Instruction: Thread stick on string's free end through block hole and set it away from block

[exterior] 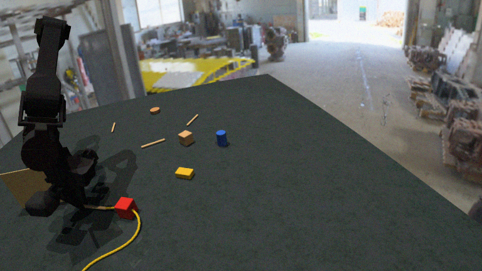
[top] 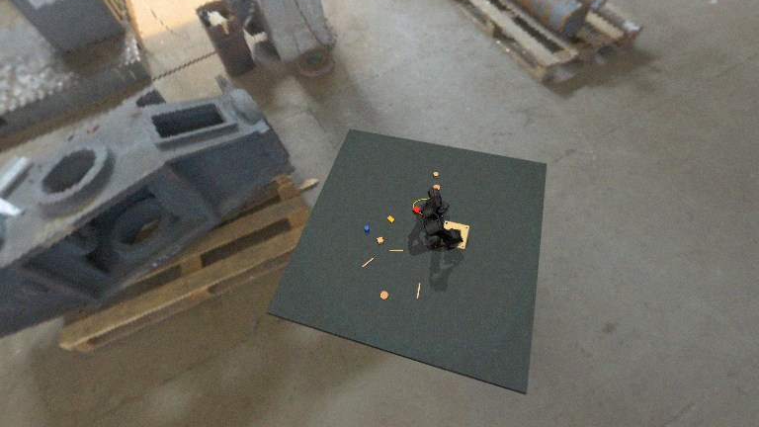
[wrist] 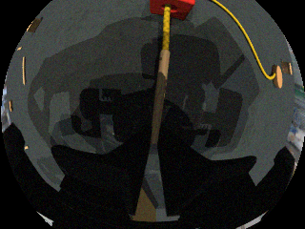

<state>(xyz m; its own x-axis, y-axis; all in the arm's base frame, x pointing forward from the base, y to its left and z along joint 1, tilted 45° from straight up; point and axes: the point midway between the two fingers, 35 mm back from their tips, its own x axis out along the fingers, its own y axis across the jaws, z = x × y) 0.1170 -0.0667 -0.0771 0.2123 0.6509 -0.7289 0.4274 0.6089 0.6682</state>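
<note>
The red block with the hole stands on the table. The yellow string runs from the round wooden button to one side of the block. It comes out at the other side as a short straight piece, joined to the wooden stick. The stick is wholly outside the block. My gripper is shut on the stick, low over the table, on the stick's side of the block. The fingers hide part of the stick. The inside of the hole is hidden.
Loose sticks, a wooden cube, a blue cylinder, a yellow block and a wooden disc lie farther off. The arm's base plate is behind the gripper.
</note>
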